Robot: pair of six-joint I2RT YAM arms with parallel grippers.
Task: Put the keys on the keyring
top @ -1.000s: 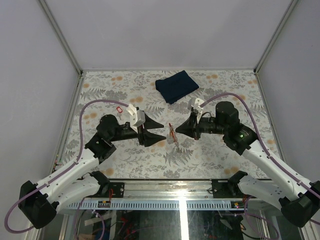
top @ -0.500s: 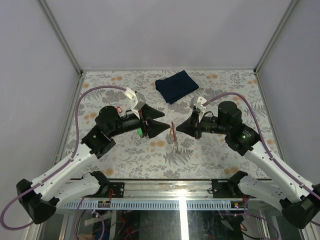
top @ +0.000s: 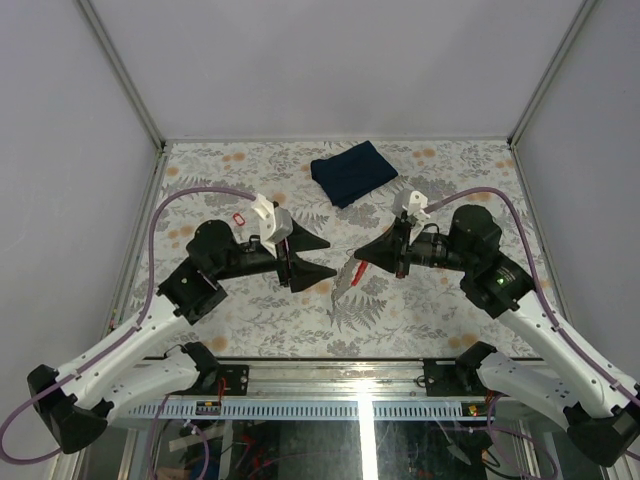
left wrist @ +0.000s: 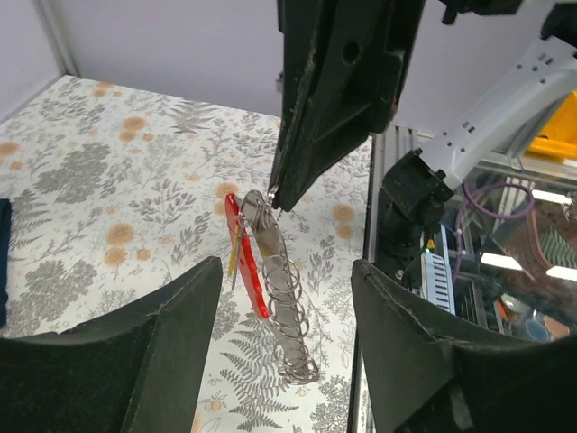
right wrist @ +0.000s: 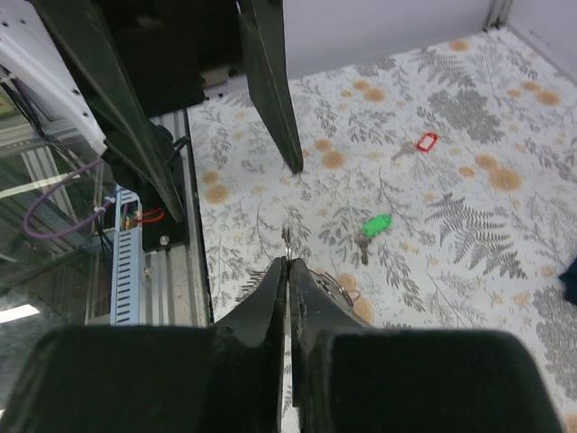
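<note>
Left gripper [top: 332, 257] was widened over the last second, now released just beside the one keyring [left wrist: 281, 293], which is pinched at its top by the clenched right gripper [top: 357, 259]. One green key [right wrist: 376, 223] is seen nearby, unthreaded.

A robotics lab test cell, not a lived-in room. A small table [top: 250, 310] with a fern-and-flower printed cover is boxed in on the left, right and far sides by plain pale grey panels [top: 330, 60] set between aluminium posts [top: 120, 70]. Two black-and-white robot arms, the left arm [top: 140, 340] and the right arm [top: 560, 340], are bolted at the near edge, trailing purple cables [top: 478, 190]. Below them run a slotted cable duct [top: 350, 410] and exposed wiring [top: 300, 450].
</note>
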